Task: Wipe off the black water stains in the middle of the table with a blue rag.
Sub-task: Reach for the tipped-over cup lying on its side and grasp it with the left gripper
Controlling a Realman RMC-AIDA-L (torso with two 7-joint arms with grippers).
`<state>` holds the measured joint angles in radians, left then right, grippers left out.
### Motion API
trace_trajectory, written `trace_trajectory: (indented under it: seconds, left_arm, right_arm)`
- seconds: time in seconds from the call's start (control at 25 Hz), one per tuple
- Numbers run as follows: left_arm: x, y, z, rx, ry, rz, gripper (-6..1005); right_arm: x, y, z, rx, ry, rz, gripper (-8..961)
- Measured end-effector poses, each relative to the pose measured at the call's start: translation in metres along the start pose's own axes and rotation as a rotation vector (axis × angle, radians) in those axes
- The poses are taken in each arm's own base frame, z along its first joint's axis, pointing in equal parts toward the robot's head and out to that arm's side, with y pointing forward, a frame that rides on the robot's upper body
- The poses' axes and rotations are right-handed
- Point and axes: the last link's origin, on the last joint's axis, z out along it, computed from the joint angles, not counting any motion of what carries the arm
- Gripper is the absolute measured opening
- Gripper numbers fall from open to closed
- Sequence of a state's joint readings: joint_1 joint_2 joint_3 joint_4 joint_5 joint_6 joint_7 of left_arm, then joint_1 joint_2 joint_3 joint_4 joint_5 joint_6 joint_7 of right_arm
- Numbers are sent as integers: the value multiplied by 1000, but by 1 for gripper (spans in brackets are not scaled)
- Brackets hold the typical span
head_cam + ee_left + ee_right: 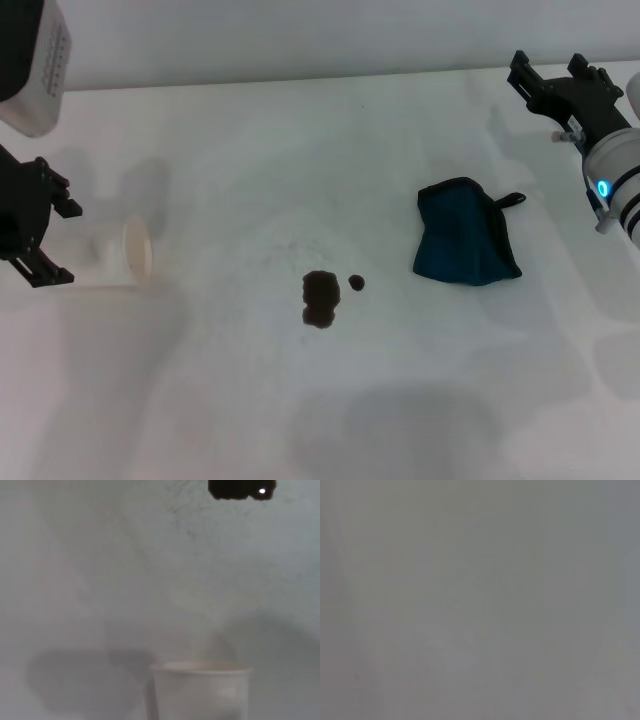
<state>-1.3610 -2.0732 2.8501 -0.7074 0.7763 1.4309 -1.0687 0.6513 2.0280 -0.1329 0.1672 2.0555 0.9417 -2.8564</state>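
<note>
White bench (300, 420), wide and plain. Near its middle, a dark stain (320, 299): an irregular brown-black blotch with one tiny round dot just beside it on the right. Seen again in the left wrist view as a black patch (240, 490) at the far edge of the frame, carrying a small bright glint.

To the right of the stain and clear of it, a blue rag (465, 245), crumpled into a loose heap, black-edged, with a small black loop poking out at its far right corner. Flat on the bench, touched by nothing.

At the left side, a white paper cup (125, 262) lying tipped over, mouth turned toward the stain. In the left wrist view, close up, cup (200, 690) filling the near edge.

Left tool (45, 235) held low at the left border, just beside the cup, black fingers spread wide and gripping nothing.

Right tool (560, 85) raised over the far right corner, well apart from the rag, pointing away toward the back edge, two black fingers parted with a gap between, empty. White forearm behind it with a small blue light.

Right wrist view: only blank grey surface.
</note>
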Motion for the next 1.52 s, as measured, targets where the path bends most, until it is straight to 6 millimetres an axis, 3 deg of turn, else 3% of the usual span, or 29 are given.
trace_trajectory:
  seconds: [0.84,1.28,1.52]
  left_arm:
    - [4,0,43,46,15,27,876]
    - [-1,6,55,51,26,2,876]
    - [-1,8,60,53,41,-10,783]
  right_arm:
    - [-2,-1,1,2,-4,-4,856]
    - [-2,-3,1,6,-6,-8,856]
    - [0,-4,-1,9,-1,-4,856]
